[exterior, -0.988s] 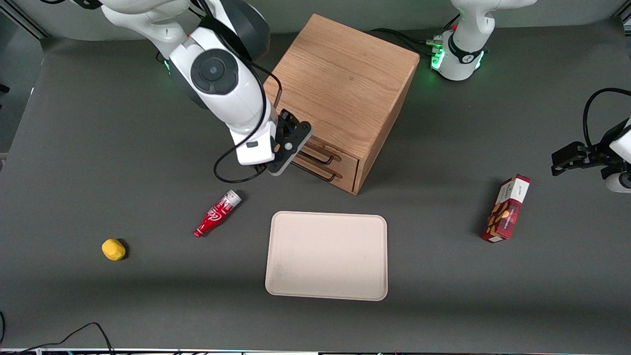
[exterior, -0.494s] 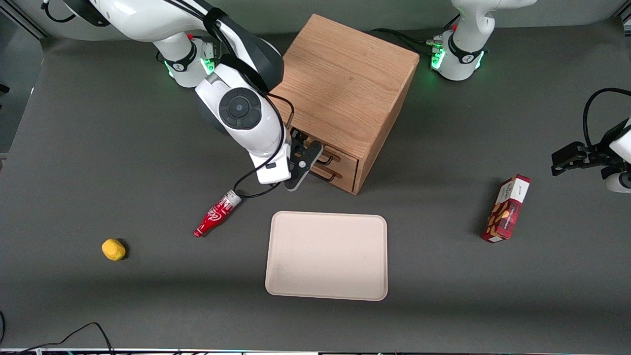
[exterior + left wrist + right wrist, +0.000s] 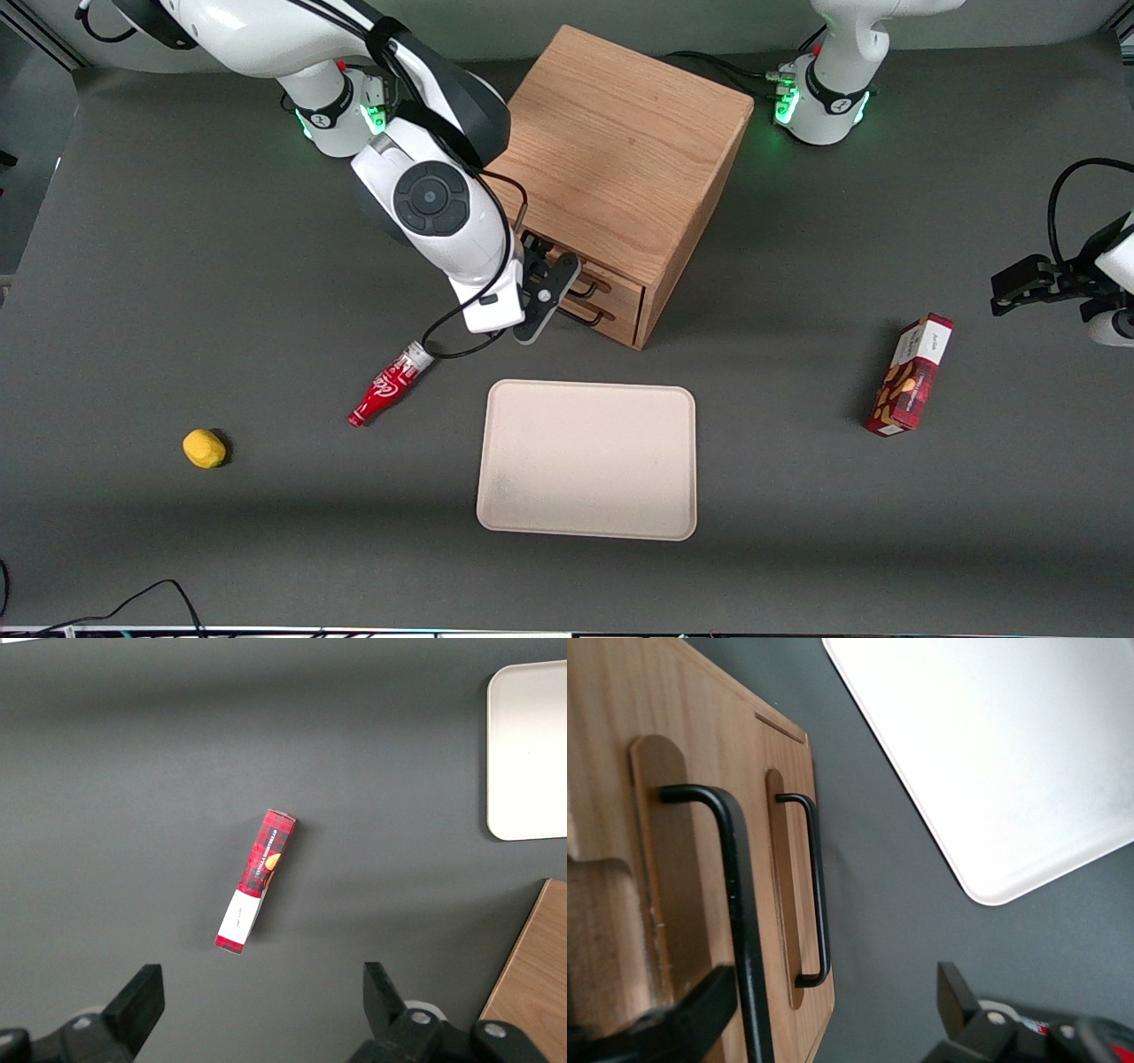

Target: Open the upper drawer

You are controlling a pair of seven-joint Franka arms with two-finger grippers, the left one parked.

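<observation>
The oak cube cabinet (image 3: 611,142) stands at the middle of the table, both drawers flush with its front. The upper drawer (image 3: 623,285) carries a thin black wire handle (image 3: 586,287), which shows large in the right wrist view (image 3: 741,930). The lower drawer's handle (image 3: 819,895) is beside it. My right gripper (image 3: 542,292) is in front of the drawers at handle height. In the wrist view the gripper (image 3: 833,988) is open, and the upper handle passes between its fingers, close against one finger (image 3: 691,1014).
A cream tray (image 3: 586,461) lies nearer the front camera than the cabinet and also shows in the wrist view (image 3: 983,753). A red bottle (image 3: 390,385) and a yellow lump (image 3: 204,448) lie toward the working arm's end. A red box (image 3: 910,375) lies toward the parked arm's end.
Since one second ago my gripper slid along the drawer fronts toward the parked arm's end and dropped lower. Over the last half second it has hardly moved.
</observation>
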